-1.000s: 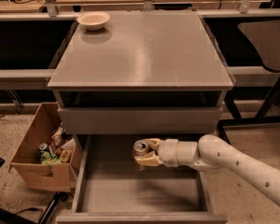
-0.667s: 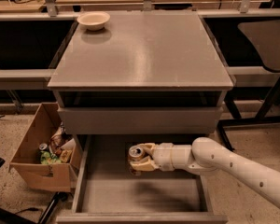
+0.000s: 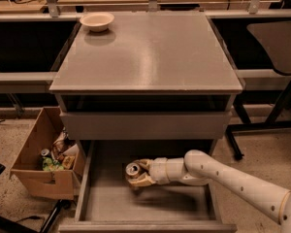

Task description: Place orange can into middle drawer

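The orange can, with its silver top showing, is held in my gripper inside the open middle drawer. The can is low over the grey drawer floor, left of centre; whether it touches the floor I cannot tell. My white arm reaches in from the lower right. The gripper's pale fingers are shut around the can's body. The drawer is pulled out wide below a closed grey front panel.
A cream bowl stands at the back left of the cabinet top. A brown cardboard box with rubbish sits on the floor left of the drawer. A dark chair base stands at the right.
My gripper has carried the can leftward and slightly lower in the drawer. The arm has reached further in. Nothing else has moved.
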`<state>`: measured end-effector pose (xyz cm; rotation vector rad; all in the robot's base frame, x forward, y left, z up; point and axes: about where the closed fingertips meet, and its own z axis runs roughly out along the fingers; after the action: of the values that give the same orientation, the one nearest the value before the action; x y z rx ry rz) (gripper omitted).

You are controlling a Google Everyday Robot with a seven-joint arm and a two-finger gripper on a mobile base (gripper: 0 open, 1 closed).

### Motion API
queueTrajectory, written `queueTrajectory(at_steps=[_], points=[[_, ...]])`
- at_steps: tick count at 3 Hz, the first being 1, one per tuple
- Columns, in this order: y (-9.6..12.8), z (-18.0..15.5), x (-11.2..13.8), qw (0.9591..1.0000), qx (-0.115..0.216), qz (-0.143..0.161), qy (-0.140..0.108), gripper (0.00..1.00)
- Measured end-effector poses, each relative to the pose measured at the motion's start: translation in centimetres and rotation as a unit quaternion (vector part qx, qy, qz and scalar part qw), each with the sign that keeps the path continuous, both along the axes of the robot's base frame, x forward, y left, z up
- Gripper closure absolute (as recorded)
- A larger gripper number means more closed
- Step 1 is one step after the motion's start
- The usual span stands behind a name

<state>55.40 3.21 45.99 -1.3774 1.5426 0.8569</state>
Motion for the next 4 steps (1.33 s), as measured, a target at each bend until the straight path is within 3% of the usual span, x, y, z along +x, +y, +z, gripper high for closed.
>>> queueTrajectory(at_steps=[1, 2, 4], points=[[0.76, -3.25, 0.34, 0.9995, 0.02, 0.024, -0.011, 1.0], [0.85, -3.44, 0.36, 0.9994, 0.023, 0.023, -0.01, 0.82], [0.89, -3.38, 0.33, 0.9994, 0.022, 0.024, -0.009, 0.36]])
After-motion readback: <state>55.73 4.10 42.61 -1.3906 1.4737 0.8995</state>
